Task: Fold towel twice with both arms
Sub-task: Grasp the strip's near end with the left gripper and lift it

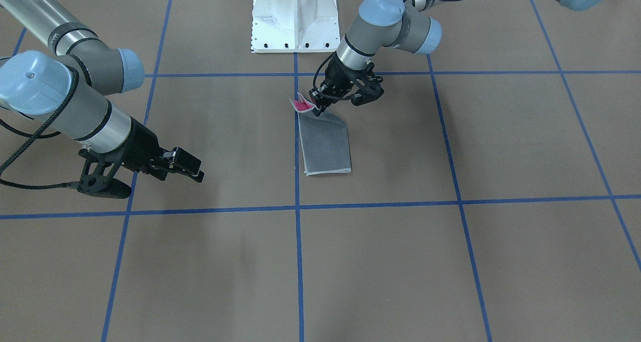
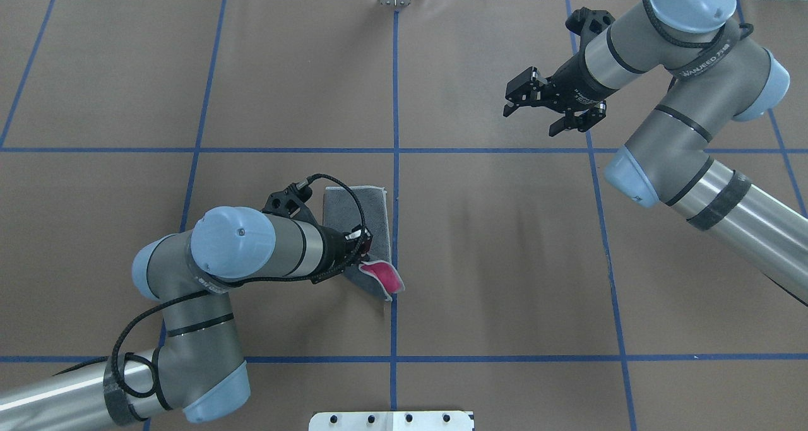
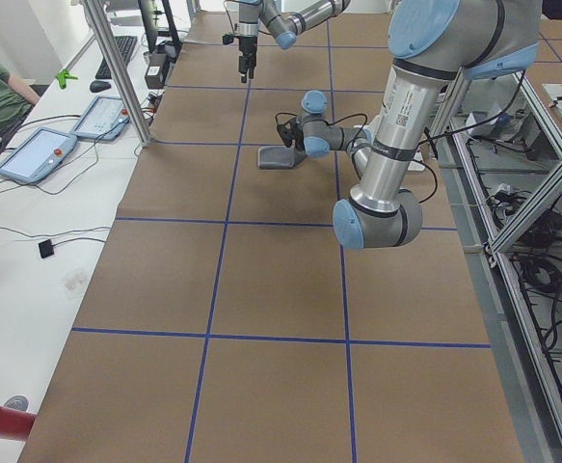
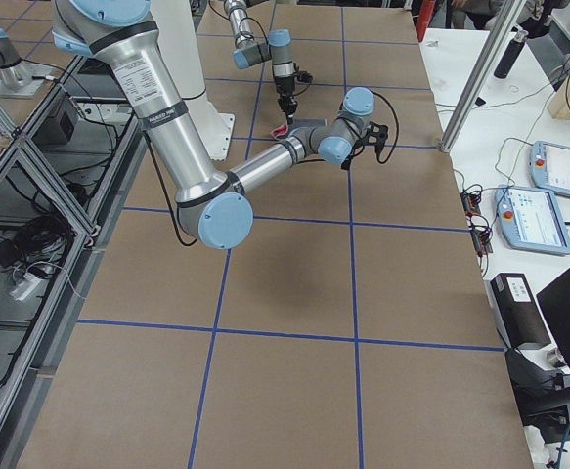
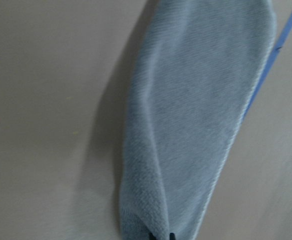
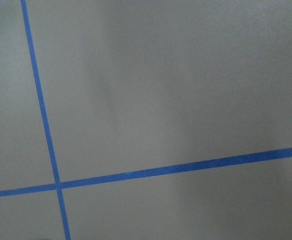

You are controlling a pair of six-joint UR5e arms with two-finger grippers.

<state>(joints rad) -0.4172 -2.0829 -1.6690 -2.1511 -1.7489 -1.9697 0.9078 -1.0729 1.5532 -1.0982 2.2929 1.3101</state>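
Note:
The towel [image 1: 325,144] lies folded as a narrow strip, dark grey face up, beside the centre blue tape line; it also shows in the overhead view [image 2: 355,213]. My left gripper [image 1: 319,106] is shut on the strip's end nearest the robot and holds it a little off the table, so the pink face [image 2: 386,276] curls out. The left wrist view shows the grey cloth [image 5: 201,125] stretching away from the fingertips. My right gripper [image 2: 533,110] is open and empty, well away from the towel above bare table; it also shows in the front-facing view [image 1: 193,165].
The white bolted pedestal [image 1: 294,16] stands at the robot's side of the table. Blue tape lines [image 6: 45,130] grid the brown table cover. Tablets and cables lie on the operators' bench [image 3: 40,154] past the far edge.

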